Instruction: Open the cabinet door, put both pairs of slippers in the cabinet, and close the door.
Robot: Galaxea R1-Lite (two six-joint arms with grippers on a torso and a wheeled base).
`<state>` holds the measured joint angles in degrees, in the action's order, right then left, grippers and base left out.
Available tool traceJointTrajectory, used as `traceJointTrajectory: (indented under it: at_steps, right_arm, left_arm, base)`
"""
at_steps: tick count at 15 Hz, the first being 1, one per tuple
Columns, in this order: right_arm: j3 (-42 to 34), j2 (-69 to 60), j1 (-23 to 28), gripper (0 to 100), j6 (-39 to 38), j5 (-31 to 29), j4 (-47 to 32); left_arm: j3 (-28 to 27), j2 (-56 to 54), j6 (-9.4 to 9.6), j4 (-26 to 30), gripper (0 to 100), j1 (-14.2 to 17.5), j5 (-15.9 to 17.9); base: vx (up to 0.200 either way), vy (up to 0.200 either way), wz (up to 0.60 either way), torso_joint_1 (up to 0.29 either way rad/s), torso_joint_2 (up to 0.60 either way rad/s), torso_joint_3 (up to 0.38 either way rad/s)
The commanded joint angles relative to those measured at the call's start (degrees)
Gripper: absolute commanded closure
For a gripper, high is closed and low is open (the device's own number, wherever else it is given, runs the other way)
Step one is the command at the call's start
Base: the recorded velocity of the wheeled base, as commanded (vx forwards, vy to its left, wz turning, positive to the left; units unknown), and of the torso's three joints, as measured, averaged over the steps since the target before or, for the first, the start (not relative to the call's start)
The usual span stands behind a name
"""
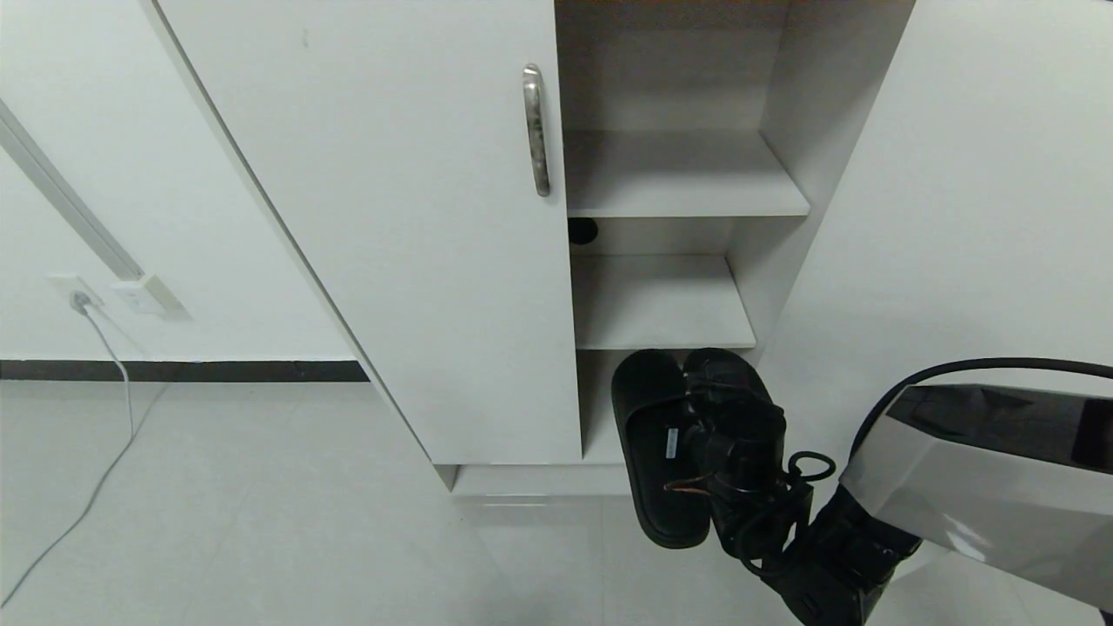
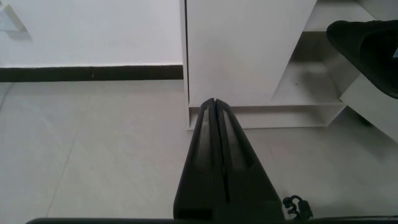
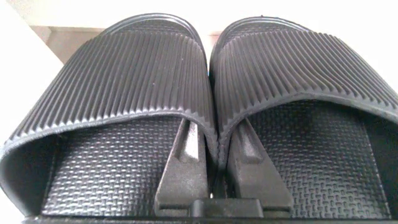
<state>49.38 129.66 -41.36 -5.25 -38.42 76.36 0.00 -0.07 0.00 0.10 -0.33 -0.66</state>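
While the wall socket (image 1: 78, 300) and its cable (image 1: 122, 409) sit well off at the floor's left edge, nothing there matters to this move. Next across, the left tool (image 2: 214, 102): fingers pressed flat together, nothing between them, hanging low over the floor (image 1: 261, 522) and aimed at the cabinet's base. Then the closed left door (image 1: 391, 217) with its metal handle (image 1: 536, 130), covering that half of the cabinet.

Now the action! The pair of black slippers (image 1: 648, 409) is off the floor, toes pointed in at the bottom compartment (image 1: 596, 409), just below the front edge of the middle shelf (image 1: 661, 304). How far the toes are past the opening, I cannot tell. The right tool (image 3: 216, 143) has one finger inside each slipper, pinching the two inner strap walls together between them. Just beside it on the right stands the open door (image 1: 956, 217).

Where could this go wrong? That grip is on soft strap edges only, so a bump could peel one slipper loose. The toes ride near the shelf's front edge; come in too high and they catch. Drift right and the arm meets the open door; drift left and the slipper clips the closed door's edge.
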Motion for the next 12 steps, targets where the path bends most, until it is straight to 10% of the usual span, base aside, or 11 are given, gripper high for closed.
traceJointTrajectory:
  at_steps: [1, 12]
  right_arm:
    - [0.0, 0.1, 0.0, 100, 0.0, 0.0, 0.0]
    - [3.9, 2.4, 2.6, 100, 0.2, 1.4, -0.4]
  left_arm:
    - [0.0, 0.1, 0.0, 0.0, 100, 0.0, 0.0]
    - [-0.1, 0.1, 0.0, 0.0, 100, 0.0, 0.0]
  base:
    - [0.2, 0.0, 0.0, -0.002, 0.0, 0.002]
    - [0.145, 0.0, 0.0, 0.002, 0.0, 0.0]
